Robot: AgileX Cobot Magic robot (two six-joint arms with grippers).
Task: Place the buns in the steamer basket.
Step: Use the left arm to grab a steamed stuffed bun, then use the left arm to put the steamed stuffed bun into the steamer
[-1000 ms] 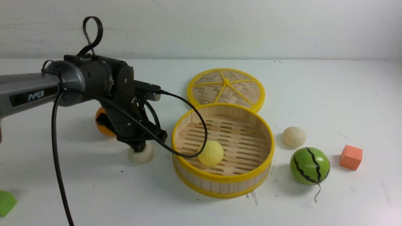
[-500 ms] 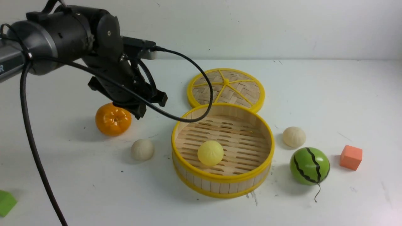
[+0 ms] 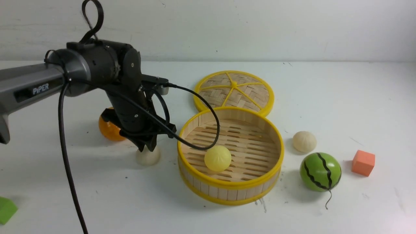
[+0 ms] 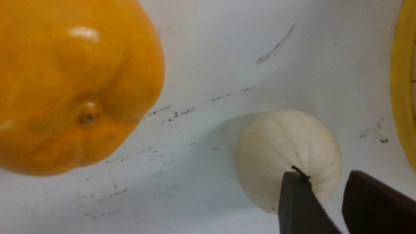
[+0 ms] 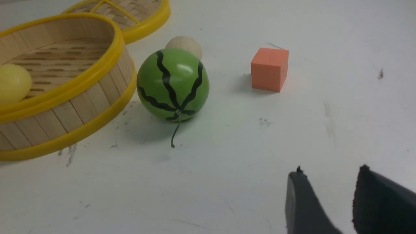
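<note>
Where the left arm reaches down over the bench (image 3: 341,97), you have a crowded patch. The glossy orange (image 3: 109,131) sits behind the arm, partly hidden by it. The steamer basket (image 3: 227,187) stands just to the right, and the arm's black cable (image 3: 201,107) loops over its left rim. The woven lid (image 3: 234,91) lies flat at the basket's far side. Right of the basket you have a cream bun (image 3: 304,141), with the watermelon ball (image 3: 320,171) nearer and an orange cube (image 3: 363,162) further right. A green block (image 3: 6,209) peeks in at the near left edge.

Your left tool (image 3: 147,148) points down at the other cream bun (image 3: 148,157), which lies on the bench between the orange and the basket, apart from both. Its jaws stand a narrow gap apart with nothing between them. In the left wrist view one fingertip overlaps the bun's crown; you cannot tell whether it touches. Your right tool (image 5: 331,169) faces bare bench near and right of the watermelon ball, its jaws likewise slightly parted and empty. The yellow bun (image 3: 217,158) lies inside the basket, on the near-left part of its floor.

The buns are round, matte and faintly pleated. The basket has a slatted floor, a pale wood-strip wall and yellow rims. The lid is basket-weave with yellow spokes. The watermelon ball is shiny green with black wavy stripes, and the cube looks matte.
</note>
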